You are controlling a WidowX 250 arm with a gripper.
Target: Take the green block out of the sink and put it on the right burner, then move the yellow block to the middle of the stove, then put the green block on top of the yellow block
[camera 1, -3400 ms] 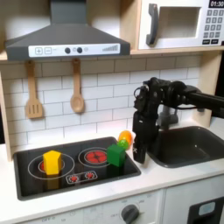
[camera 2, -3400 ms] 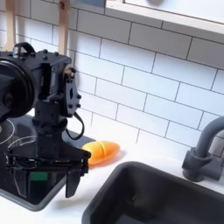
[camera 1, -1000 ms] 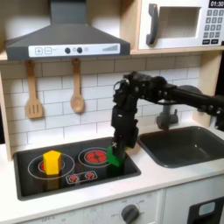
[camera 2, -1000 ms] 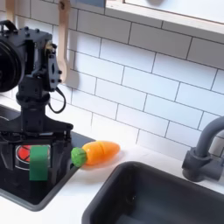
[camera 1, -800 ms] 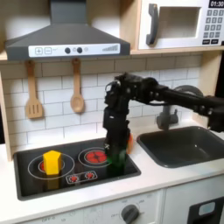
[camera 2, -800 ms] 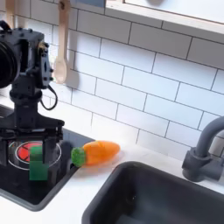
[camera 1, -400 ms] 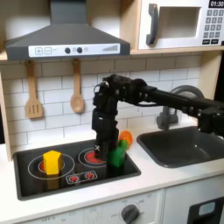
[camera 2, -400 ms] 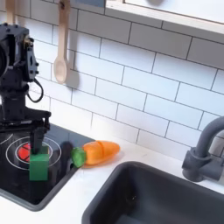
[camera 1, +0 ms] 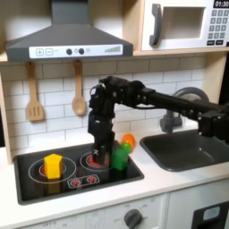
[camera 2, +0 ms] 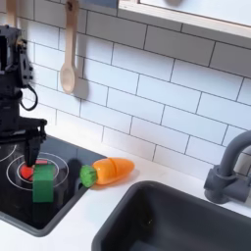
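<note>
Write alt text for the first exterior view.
A black robot arm reaches left over the stove, its end effector above the right burner beside the green block. The yellow block stands on the left burner; the sink lies at right.

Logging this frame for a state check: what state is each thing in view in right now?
green block: on the stove's right edge, released
yellow block: upright on the left burner
gripper: open, over the right burner
sink: empty
carrot toy: lying on the counter between stove and sink
stove: holds both blocks
</note>
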